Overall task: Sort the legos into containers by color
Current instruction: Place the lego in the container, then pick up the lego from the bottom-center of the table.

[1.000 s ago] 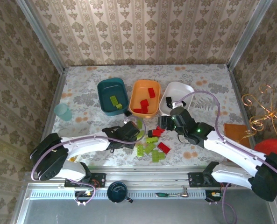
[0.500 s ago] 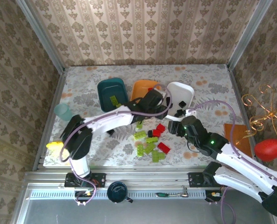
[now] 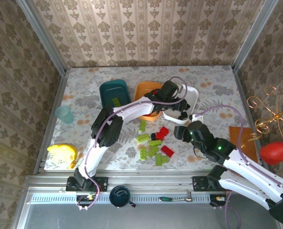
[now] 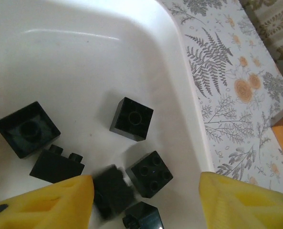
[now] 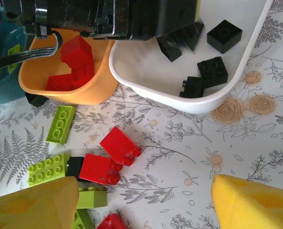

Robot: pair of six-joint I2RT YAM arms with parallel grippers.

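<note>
My left gripper [image 3: 173,99] hangs open over the white tub [image 3: 193,93]. In the left wrist view its yellow fingertips [image 4: 46,200] flank several black bricks [image 4: 131,118] on the tub floor [image 4: 79,57]; one black brick [image 4: 111,191] is blurred. My right gripper [image 3: 180,132] is open and empty above the table, right of the loose pile of lime, red and black legos [image 3: 153,145]. Two red bricks [image 5: 120,144] lie ahead of its fingers. The orange tub [image 3: 145,90] holds red bricks [image 5: 77,50]. The teal tub [image 3: 113,95] holds a lime brick [image 3: 116,102].
A pale-blue cup [image 3: 64,114] stands at the left and a yellow object [image 3: 61,155] at the near left edge. A dark round cup [image 3: 119,195] sits below the table front. An orange-brown pad [image 3: 241,136] and a red object [image 3: 275,152] are at the right.
My left arm has swung from beside the pile out to the white tub, where a black brick now lies blurred between its open fingers. My right gripper has drawn back from the pile toward the right.
</note>
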